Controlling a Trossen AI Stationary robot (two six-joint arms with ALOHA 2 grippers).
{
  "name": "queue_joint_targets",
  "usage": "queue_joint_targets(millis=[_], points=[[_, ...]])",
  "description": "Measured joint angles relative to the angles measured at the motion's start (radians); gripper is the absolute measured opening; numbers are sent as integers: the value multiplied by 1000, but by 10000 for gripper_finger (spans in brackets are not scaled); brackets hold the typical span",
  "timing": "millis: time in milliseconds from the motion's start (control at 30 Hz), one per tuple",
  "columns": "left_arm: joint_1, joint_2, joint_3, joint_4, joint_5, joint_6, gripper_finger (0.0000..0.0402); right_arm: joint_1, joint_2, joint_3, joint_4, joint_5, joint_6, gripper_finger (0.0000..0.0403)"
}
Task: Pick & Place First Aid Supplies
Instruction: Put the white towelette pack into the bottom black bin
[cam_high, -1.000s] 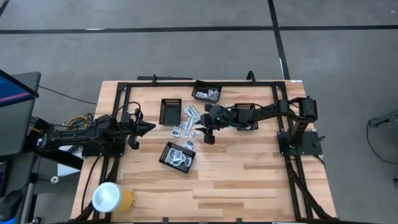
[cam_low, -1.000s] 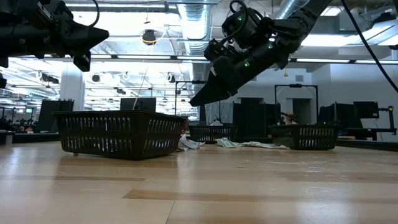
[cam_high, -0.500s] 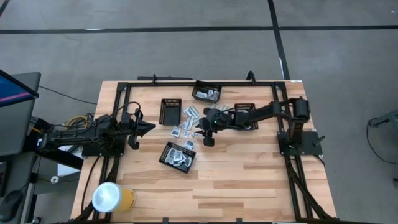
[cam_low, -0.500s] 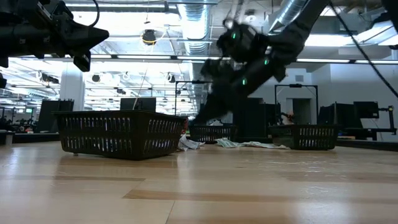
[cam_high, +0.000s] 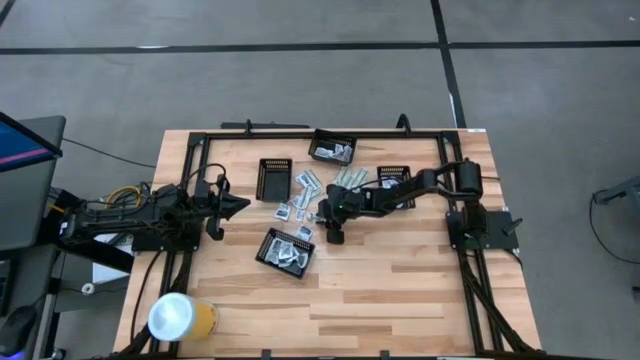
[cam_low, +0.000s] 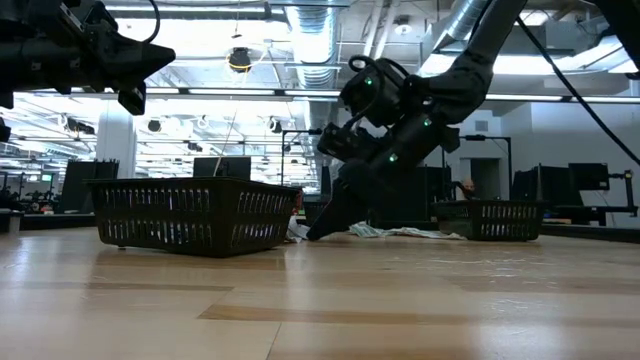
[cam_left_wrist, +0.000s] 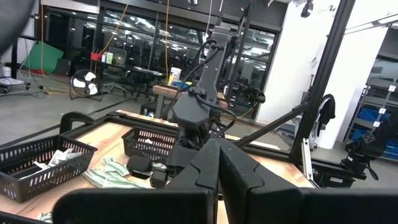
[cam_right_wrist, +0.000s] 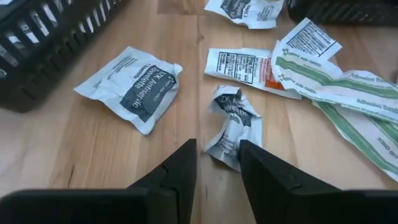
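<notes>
right gripper (cam_right_wrist: 216, 163) is low over the wooden table (cam_high: 400, 290), fingers spread with a gap between them and nothing pinched. dead ahead, just past the fingertips, lies a crumpled sachet (cam_right_wrist: 229, 126), its long axis running roughly along the line of the gap, its near end about level with the tips. a flatter antiseptic sachet (cam_right_wrist: 132, 86) sits off to one side, green-white strips (cam_right_wrist: 348, 93) to the other. in the high view the loose pile (cam_high: 305, 195) lies between the mesh trays (cam_high: 274, 178), and the right arm is clearly nearer. left gripper (cam_high: 240, 204) waits at the table's left, pressed together, well apart.
</notes>
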Motion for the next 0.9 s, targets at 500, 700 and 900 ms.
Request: queue_joint_targets(millis=[500, 700, 900], points=[[0, 0, 0, 0, 0, 0, 8, 17, -81, -4, -83, 169, -56, 4], [0, 0, 0, 0, 0, 0, 8, 72, -165, -3, -124, 413, -200, 2], [0, 0, 0, 0, 0, 0, 8, 131, -218, -2, -174, 610, -348, 2]])
